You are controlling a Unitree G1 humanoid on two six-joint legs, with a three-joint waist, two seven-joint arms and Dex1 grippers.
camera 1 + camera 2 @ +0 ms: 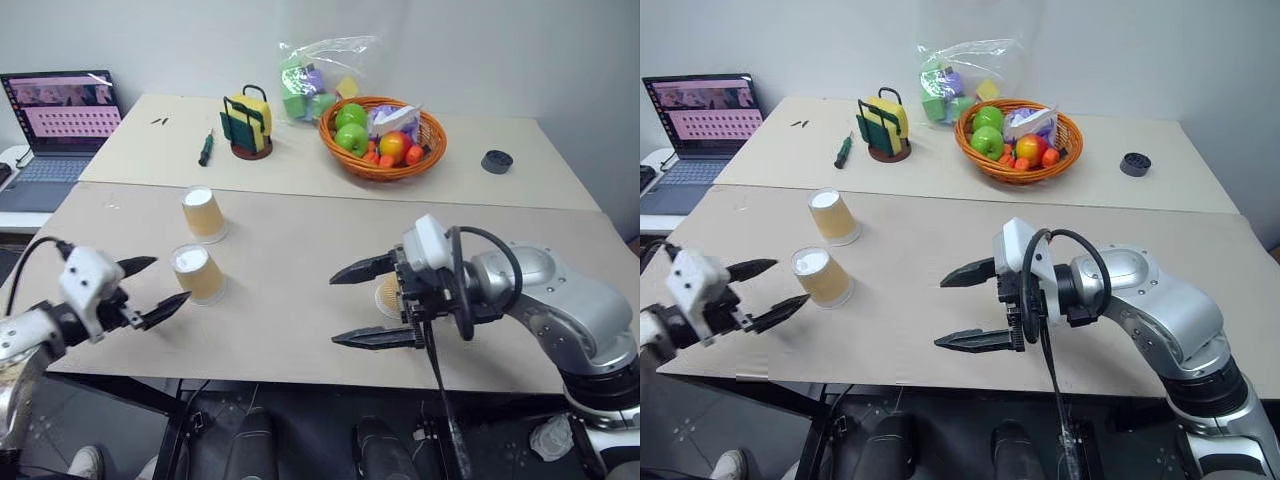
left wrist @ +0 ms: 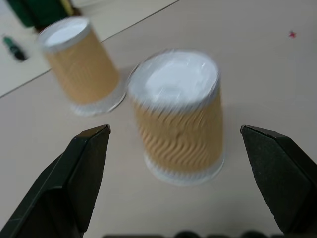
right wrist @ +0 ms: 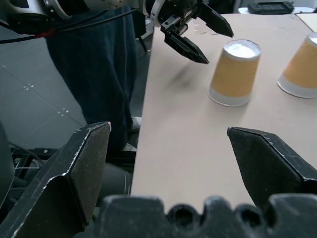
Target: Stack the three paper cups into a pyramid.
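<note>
Your left gripper (image 1: 158, 282) stands wide apart and empty, just beside the nearer paper cup (image 1: 196, 273); a second cup (image 1: 203, 213) sits mouth-down further back on the table (image 1: 300, 250), and the third cup (image 1: 388, 295) peeks out behind your right gripper (image 1: 348, 305), also spread and empty. These cups look light and thin-walled, so they probably crush easily: grip mid-wall, gently.

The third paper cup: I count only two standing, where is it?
In the left eye view the third paper cup sits on the table, mostly hidden behind the right hand, right of the two upside-down cups.
</note>
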